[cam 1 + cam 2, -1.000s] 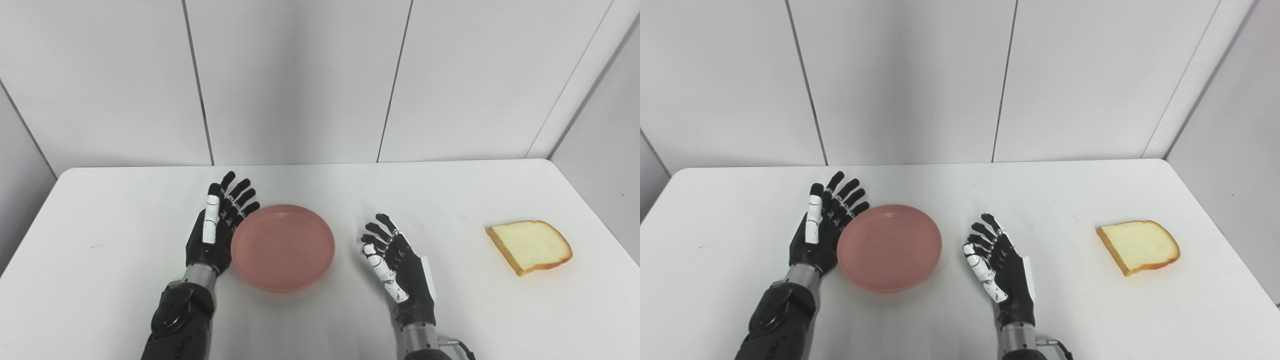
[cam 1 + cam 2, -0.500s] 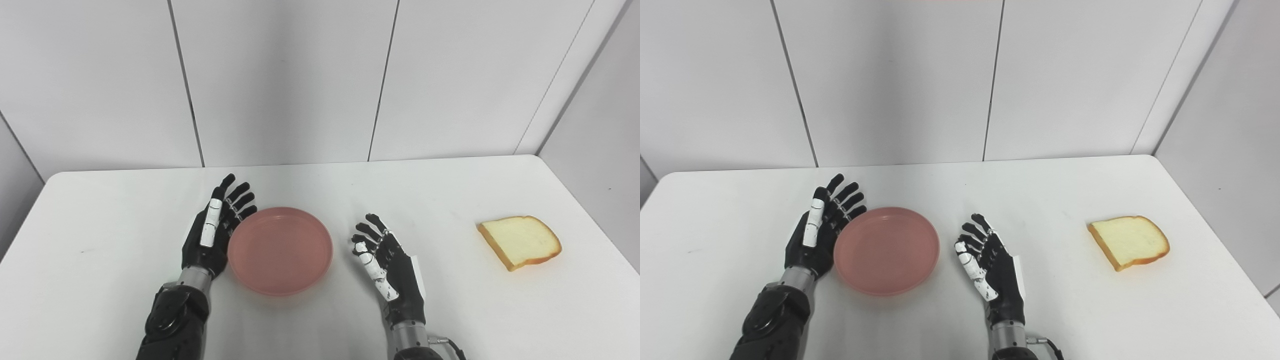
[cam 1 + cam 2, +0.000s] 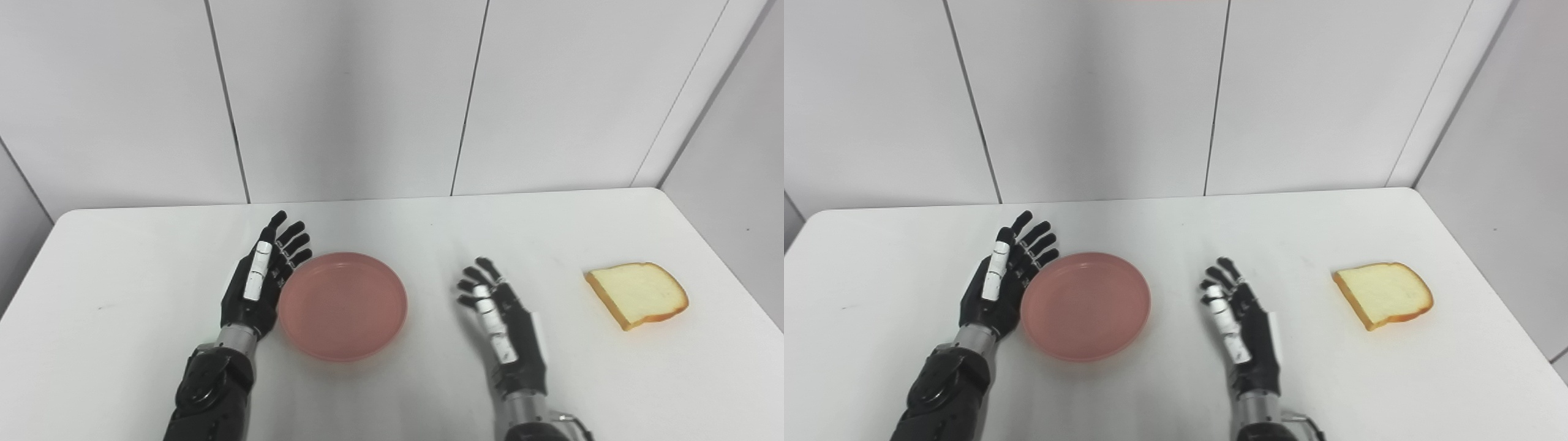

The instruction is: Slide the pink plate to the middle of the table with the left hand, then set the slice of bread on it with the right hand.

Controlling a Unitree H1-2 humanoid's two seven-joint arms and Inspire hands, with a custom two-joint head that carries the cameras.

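Beside pink plate [image 3: 343,305], left robot hand [image 3: 260,278] unmoved, splayed; right robot hand [image 3: 505,321] shifted right, splayed.

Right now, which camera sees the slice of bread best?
The right eye view, by a little: the slice of bread lies further from the picture's right edge there, with more of the white table visible around it. The left eye view shows the same whole slice, unblocked, only closer to the right edge.

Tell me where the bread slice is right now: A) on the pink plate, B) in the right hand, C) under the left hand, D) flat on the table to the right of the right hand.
D: the bread slice lies on the table, apart from the open right hand.
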